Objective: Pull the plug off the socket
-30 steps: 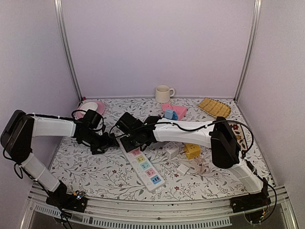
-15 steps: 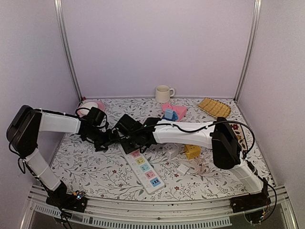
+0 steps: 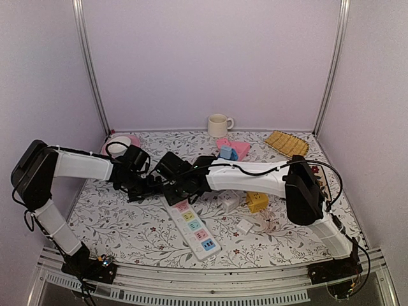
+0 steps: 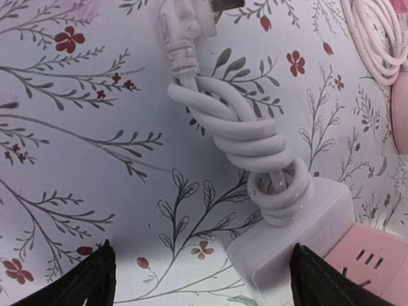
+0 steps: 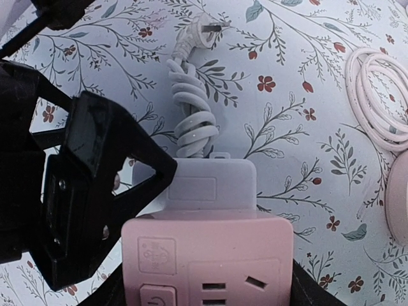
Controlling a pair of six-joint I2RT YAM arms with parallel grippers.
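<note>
The white power strip [image 3: 194, 226] with coloured sockets lies in the middle of the table. I see no plug in the sockets that show. My right gripper [image 3: 173, 189] is shut on a pink adapter on the strip's far end [image 5: 210, 255], one finger on each side. The strip's own bundled white cord [image 5: 191, 121] ends in a loose plug [image 5: 191, 35] lying on the table. My left gripper [image 3: 153, 185] is open, and its fingers straddle the strip's white end cap [image 4: 287, 245] and cord bundle [image 4: 242, 134] without touching them. The cord's plug [image 4: 182, 25] shows at the top of the left wrist view.
A white adapter [image 3: 229, 201], a yellow adapter [image 3: 257, 202] and a small white plug [image 3: 245, 226] lie right of the strip. A cup [image 3: 220, 124], a pink bowl [image 3: 121, 143], pink and blue blocks [image 3: 233, 150] and a yellow mat [image 3: 287, 143] sit at the back. A coiled cable [image 5: 376, 95] lies nearby.
My left gripper has moved slightly right, at the far end of the strip beside the right gripper. The right gripper and the strip have barely moved.
</note>
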